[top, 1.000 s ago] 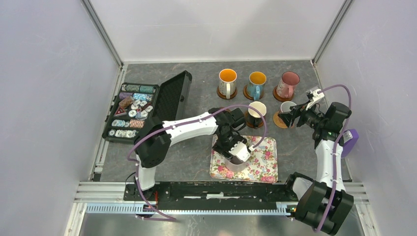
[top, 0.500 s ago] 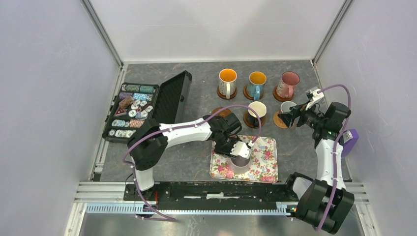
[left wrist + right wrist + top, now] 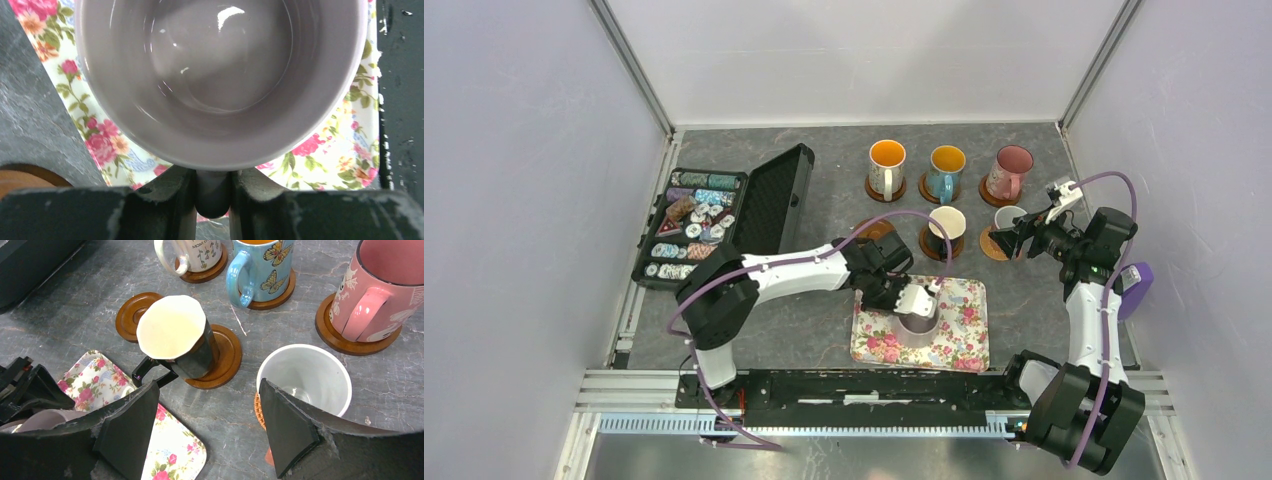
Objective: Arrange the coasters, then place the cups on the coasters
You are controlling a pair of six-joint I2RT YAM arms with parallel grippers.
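**Left:** the left end effector (image 3: 212, 197) is pinching the handle of the lilac mug (image 3: 220, 75), which is standing on the floral tray (image 3: 350, 145). This looks like the last cup. The next move likely calls for lifting it onto the bare brown coaster (image 3: 131, 315).

**Right:** the right end effector (image 3: 207, 390) is hovering wide open beside the white mug (image 3: 305, 375).

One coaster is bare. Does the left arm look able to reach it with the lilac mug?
Probably yes: the coaster lies just past the tray, close to the left gripper, nothing between.
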